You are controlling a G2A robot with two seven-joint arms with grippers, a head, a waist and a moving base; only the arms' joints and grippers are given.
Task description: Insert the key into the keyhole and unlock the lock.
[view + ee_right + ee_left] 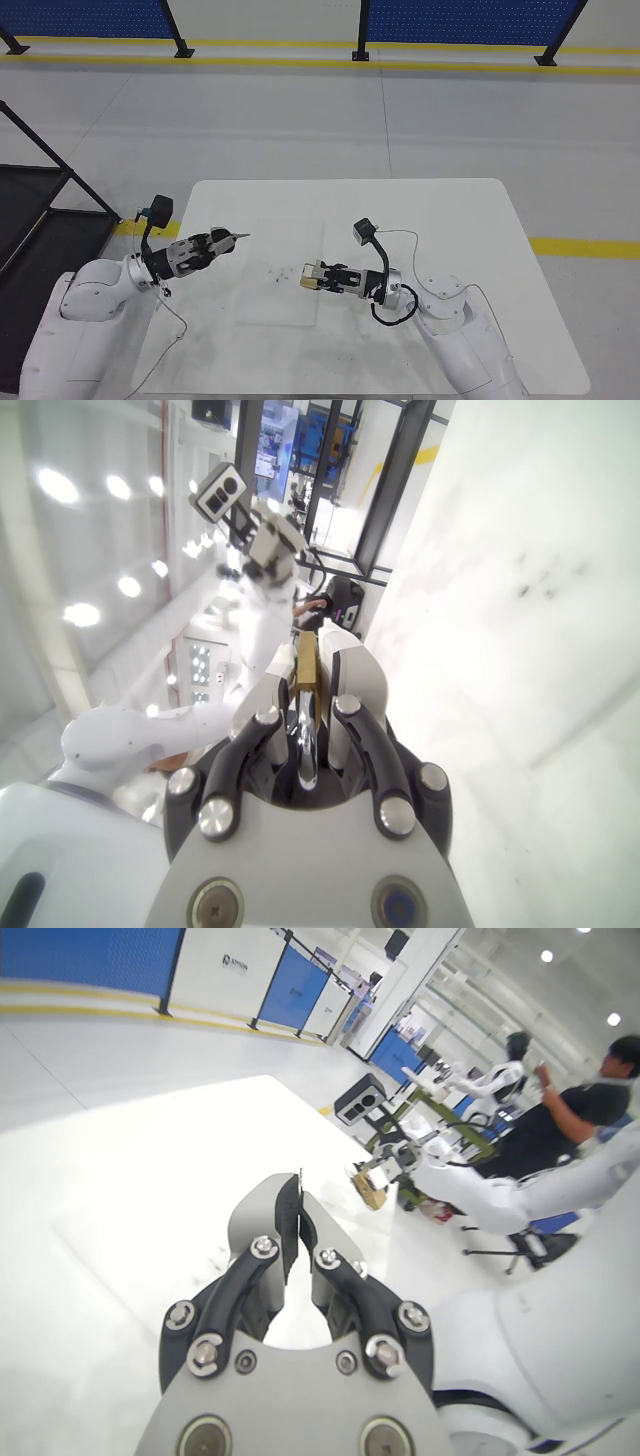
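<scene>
Left fingers [260, 1213] hiding key [301, 1179] but tip, lock [306, 665] half-covered

Over the bench [450, 210], the left pincer [224, 241] sits at the left with the key [301, 1176] between its tips. The right pincer [316, 277] (nearer, toward the middle) has the lock [306, 665] between its fingers, well apart from the key.

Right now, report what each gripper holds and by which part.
Left gripper pinches the key by one end, its tip jutting out ahead. Right gripper clamps the brass padlock by its body, shackle toward the wrist.
</scene>
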